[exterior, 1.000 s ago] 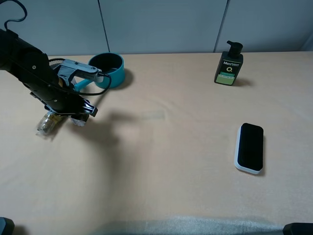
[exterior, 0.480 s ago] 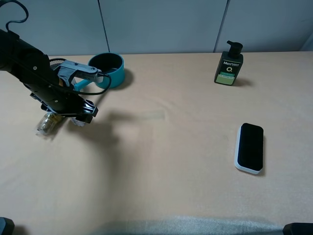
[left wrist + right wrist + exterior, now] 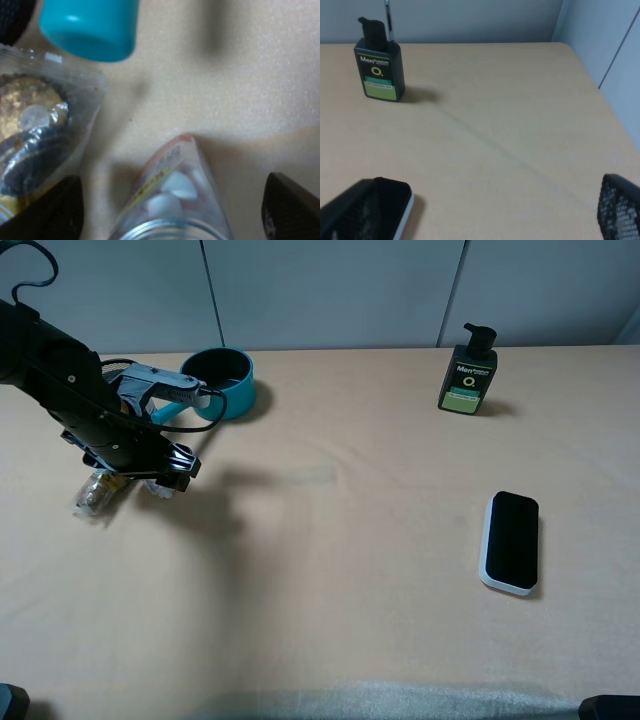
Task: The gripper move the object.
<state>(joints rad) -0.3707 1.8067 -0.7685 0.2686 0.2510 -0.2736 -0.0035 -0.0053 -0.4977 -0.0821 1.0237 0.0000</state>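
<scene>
A small clear bottle of white pills (image 3: 160,486) stands on the tan table (image 3: 330,570) at the left, next to a clear bag with a gold-wrapped sweet (image 3: 94,492). My left gripper (image 3: 162,476) hangs low over the bottle, open, one finger on each side of it. In the left wrist view the bottle (image 3: 170,200) stands between the two dark fingertips (image 3: 47,212), with the bag (image 3: 35,125) to one side. My right gripper (image 3: 480,222) is open and empty; both fingers show in the right wrist view.
A teal round bowl (image 3: 228,380) stands behind the left arm; its teal handle (image 3: 90,25) shows in the wrist view. A dark pump bottle (image 3: 468,372) stands at the back right (image 3: 379,70). A black-and-white block (image 3: 511,542) lies at the right.
My left gripper has opened wider over the pill bottle. Nothing else has moved.
</scene>
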